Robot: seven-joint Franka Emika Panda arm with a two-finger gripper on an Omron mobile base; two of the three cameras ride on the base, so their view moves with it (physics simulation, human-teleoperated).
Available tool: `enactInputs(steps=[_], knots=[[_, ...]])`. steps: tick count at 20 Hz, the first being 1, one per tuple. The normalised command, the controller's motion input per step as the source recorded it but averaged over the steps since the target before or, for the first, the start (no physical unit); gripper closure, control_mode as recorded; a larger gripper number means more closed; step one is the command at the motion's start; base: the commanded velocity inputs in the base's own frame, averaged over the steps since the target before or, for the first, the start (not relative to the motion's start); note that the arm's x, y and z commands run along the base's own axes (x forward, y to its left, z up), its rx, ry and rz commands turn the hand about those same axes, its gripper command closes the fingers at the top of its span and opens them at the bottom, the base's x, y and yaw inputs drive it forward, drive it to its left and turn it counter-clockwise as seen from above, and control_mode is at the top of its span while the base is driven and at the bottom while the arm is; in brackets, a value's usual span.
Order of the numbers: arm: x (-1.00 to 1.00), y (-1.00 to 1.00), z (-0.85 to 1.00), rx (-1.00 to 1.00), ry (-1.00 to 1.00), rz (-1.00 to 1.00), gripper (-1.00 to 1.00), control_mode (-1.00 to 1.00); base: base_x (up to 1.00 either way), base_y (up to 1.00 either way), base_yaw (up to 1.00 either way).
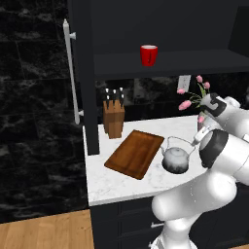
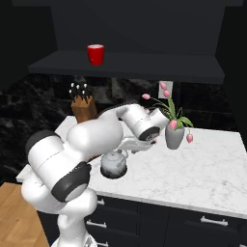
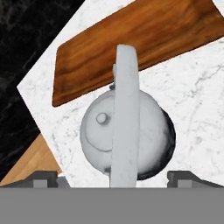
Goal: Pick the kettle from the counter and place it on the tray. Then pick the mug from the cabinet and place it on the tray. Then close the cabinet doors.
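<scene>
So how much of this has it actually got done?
Nothing is finished yet. The kettle sits on the counter beside the bare tray. In hand: the open gripper hangs over the kettle's handle, one fingertip on each side. Left: moving the kettle, fetching the mug from the shelf, closing the door.

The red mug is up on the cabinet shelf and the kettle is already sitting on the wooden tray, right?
Not quite. The red mug is up on the cabinet shelf, but the kettle is not on the wooden tray. It stands on the white counter just beside the tray, as the left base view shows.
</scene>
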Motion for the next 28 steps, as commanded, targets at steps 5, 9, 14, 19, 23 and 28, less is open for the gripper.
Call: enactInputs(steps=[5, 9, 14, 19, 23, 28], knots=[[0.11, -0.14, -0.29, 0.0, 0.0, 0.0, -1.0, -1.0, 0.0, 0.0, 0.0], [0.0, 0.03, -0.34, 0.0, -0.01, 0.0, -1.0, -1.0, 0.0, 0.0, 0.0], [0.0, 0.01, -0.1, 0.04, -0.07, 0.0, -1.0, -1.0, 0.0, 0.0, 0.0], [-0.07, 0.43, 0.03, 0.12, -0.23, 0.0, 1.0, -1.0, 0.0, 0.0, 0.0], [-0.14, 0.82, 0.0, 0.02, -0.23, 0.0, 1.0, -1.0, 0.0, 0.0, 0.0], [-0.13, 0.05, 0.18, 0.08, -0.11, -0.07, 1.0, -1.0, 0.0, 0.0, 0.0]])
